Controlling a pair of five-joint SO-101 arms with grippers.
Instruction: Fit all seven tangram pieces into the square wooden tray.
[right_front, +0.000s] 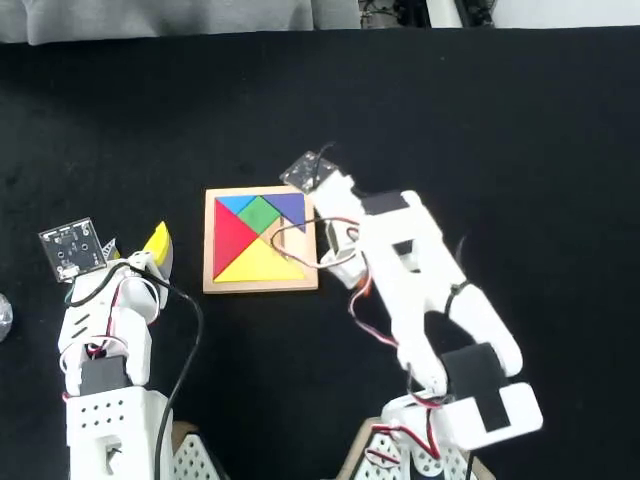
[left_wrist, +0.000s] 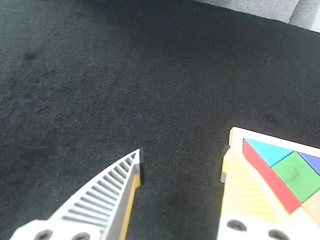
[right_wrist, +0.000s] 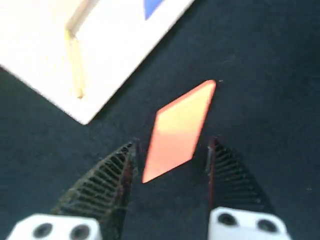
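- The right gripper (right_wrist: 171, 145) is open. Its two fingers stand on either side of the orange parallelogram (right_wrist: 177, 132) with dark cloth visible between. It holds nothing yet.
- The parallelogram lies flat on the black cloth (right_wrist: 280, 75), just beside a corner of the tray (right_wrist: 115, 75), outside it.
- Risk one: the piece is thin and flat. If the fingers close too high, I think they will pass over it and meet empty.
- Risk two: its edges are slanted to the fingers. The squeeze can turn the piece or shoot it out to the far side.
- Risk three: the tray wall is very near. A finger that drifts left could hit the wall and push the tray (right_front: 260, 287), so the coloured pieces (right_front: 235, 240) already inside may jump out of place.
- Risk four: the bare wood gap (right_front: 292, 250) on the right of the tray is narrow. If the parallelogram arrives at a wrong angle, it will probably sit on top of its neighbours and not drop in.
- The left gripper (left_wrist: 182, 155) is also open and empty, above the cloth to the left of the tray. It is well apart from the piece, so I judge little danger from it.
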